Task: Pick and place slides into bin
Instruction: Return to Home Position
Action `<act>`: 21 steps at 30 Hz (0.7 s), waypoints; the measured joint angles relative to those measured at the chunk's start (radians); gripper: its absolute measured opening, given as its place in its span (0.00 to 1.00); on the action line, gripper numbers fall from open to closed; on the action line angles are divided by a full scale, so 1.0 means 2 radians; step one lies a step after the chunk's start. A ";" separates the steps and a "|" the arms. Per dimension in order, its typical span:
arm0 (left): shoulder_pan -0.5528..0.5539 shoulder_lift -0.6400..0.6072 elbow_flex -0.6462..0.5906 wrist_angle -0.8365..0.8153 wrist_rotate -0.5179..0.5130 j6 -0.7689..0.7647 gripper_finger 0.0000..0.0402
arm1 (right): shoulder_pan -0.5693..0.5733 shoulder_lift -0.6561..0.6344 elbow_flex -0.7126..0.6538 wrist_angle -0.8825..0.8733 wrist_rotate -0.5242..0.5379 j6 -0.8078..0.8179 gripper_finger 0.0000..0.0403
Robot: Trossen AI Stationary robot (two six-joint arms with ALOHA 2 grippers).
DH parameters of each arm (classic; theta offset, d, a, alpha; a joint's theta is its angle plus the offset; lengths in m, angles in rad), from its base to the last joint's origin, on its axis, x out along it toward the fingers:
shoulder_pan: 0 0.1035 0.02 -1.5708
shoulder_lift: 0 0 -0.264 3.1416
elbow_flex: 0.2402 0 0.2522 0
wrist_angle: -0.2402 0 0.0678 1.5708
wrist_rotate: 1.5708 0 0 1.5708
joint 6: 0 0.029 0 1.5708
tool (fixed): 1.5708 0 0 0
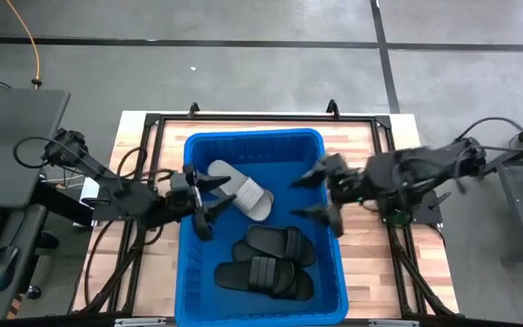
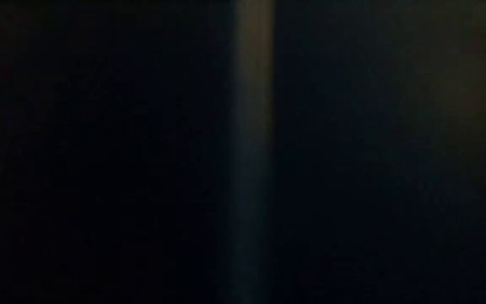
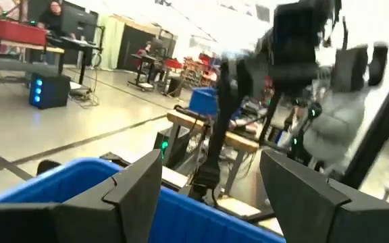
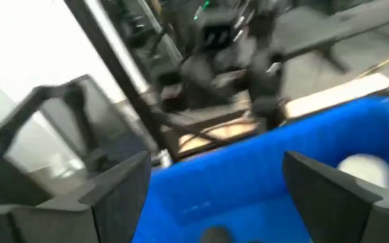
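Slides (image 1: 271, 259) in your view all lie inside the bin (image 1: 252, 138): a light grey slide (image 1: 241, 189) toward its far left and black ones piled at its near side. None shows on the wooden table (image 1: 375, 263), so you can judge the placing done. The left gripper (image 1: 214, 209) hangs over the bin's left wall and the right gripper (image 1: 305, 196) over its right wall, both with fingers spread wide, holding nothing.

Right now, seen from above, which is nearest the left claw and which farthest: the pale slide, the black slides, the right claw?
1. Pale slide, in the bin right beside the open left claw.
2. Black slides, piled at the bin's other end.
3. Right claw, over the bin's opposite side.
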 joint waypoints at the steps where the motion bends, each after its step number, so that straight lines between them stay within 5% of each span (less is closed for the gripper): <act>1: 0.002 -0.009 -0.021 0.026 0.001 0.003 0.59 | -0.007 -0.016 -0.050 0.046 -0.016 0.010 0.80; 7: -0.016 -0.094 -0.177 0.271 0.071 0.112 0.59 | -0.046 -0.168 -0.295 0.324 -0.121 0.032 0.80; 12: -0.014 -0.168 -0.296 0.428 0.110 0.185 0.59 | -0.063 -0.295 -0.448 0.410 -0.058 0.049 0.80; 17: -0.015 -0.242 -0.340 0.357 0.152 0.180 0.59 | -0.061 -0.391 -0.542 0.424 0.003 0.163 0.80; 21: -0.015 -0.301 -0.349 0.247 0.143 0.158 0.59 | -0.062 -0.436 -0.601 0.438 0.010 0.166 0.80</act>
